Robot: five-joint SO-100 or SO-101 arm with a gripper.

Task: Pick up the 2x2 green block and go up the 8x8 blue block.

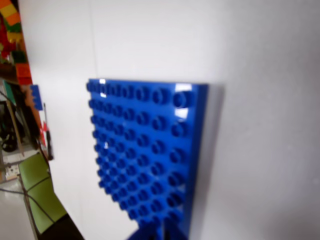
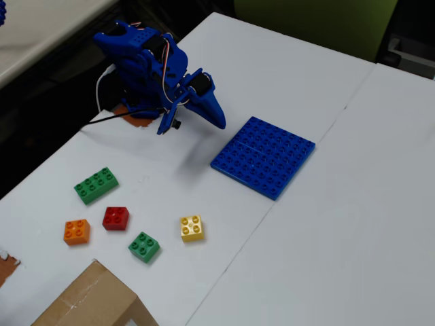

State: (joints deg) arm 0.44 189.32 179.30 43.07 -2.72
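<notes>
While the gripper (image 2: pixel 219 121) is hanging folded just up-left of the 8x8 blue block (image 2: pixel 264 156) in the fixed view, carrying nothing, whether its fingers are parted is unclear. Well down-left of that plate, the 2x2 green block (image 2: pixel 144 246) is sitting untouched.

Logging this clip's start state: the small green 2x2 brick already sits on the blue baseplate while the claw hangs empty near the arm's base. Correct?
Not quite. The fixed view shows the 2x2 green brick lying on the white table beside the yellow brick, well away from the bare blue baseplate. The claw indeed holds nothing.
</notes>
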